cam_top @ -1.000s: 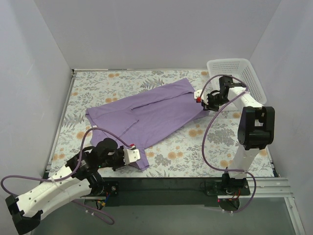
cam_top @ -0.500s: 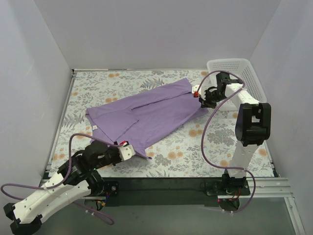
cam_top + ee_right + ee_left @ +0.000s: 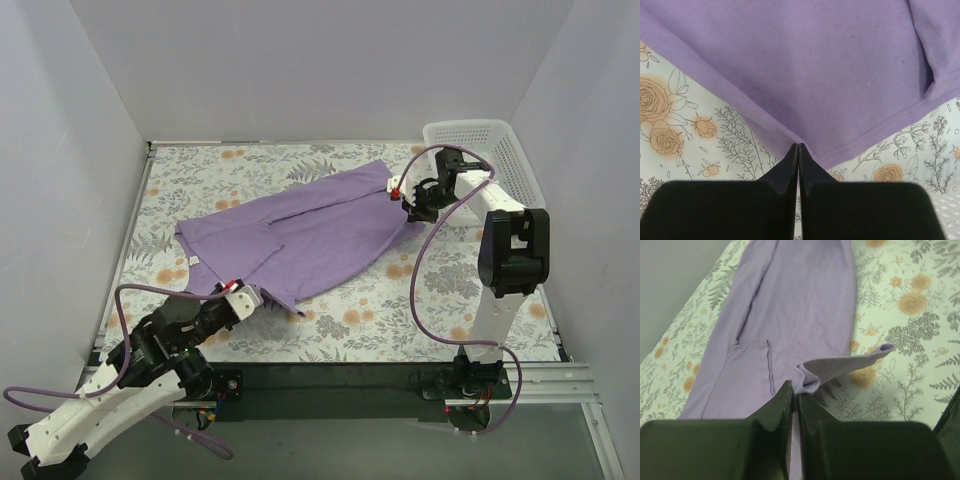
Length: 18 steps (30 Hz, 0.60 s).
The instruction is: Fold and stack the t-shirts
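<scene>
Left gripper [image 3: 794, 397] clamps the t-shirt [image 3: 300, 235] at its near hem, right gripper [image 3: 798, 149] pinches its far corner by the basket [image 3: 515, 160]; table [image 3: 420, 310] shows all round

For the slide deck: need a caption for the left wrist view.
Left gripper shut on a corner of the purple t-shirt, held just above the floral table.

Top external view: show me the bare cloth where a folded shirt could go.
Free: the near strip between the t-shirt and the right arm; the far band behind the t-shirt. Crowded: the far right, by the basket and right end effector; the near left, around the left end effector.
</scene>
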Available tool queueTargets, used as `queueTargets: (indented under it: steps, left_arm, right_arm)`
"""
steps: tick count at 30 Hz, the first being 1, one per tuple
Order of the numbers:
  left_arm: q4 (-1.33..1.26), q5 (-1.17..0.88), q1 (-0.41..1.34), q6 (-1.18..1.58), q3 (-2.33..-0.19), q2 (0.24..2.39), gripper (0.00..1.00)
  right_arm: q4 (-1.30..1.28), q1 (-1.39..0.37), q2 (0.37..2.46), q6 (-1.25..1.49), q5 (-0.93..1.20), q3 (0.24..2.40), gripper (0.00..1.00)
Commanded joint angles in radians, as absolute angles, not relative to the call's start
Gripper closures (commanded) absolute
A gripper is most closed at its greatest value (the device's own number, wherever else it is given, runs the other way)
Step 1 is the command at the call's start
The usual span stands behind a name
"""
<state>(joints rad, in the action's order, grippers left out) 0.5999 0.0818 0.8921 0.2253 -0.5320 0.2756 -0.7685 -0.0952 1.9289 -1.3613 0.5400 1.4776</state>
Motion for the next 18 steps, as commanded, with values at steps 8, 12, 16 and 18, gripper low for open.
queueTargets:
  steps: [8, 12, 16, 18]
  left_arm:
    - [0.434, 0.288, 0.888, 0.324, -0.518, 0.314, 1.0]
    - [0.431, 0.31, 0.888, 0.363, -0.518, 0.371, 1.0]
    - [0.413, 0.363, 0.888, 0.388, -0.518, 0.412, 1.0]
    - [0.397, 0.411, 0.887, 0.393, -0.52, 0.431, 1.0]
  right_arm:
    - [-0.793, -0.106, 1.979, -1.299, 0.525, 1.568, 0.99]
    - [-0.793, -0.115, 1.997, -1.276, 0.519, 1.586, 0.99]
    - [-0.792, -0.123, 2.025, -1.252, 0.511, 1.612, 0.99]
    - [-0.792, -0.123, 2.032, -1.236, 0.506, 1.626, 0.99]
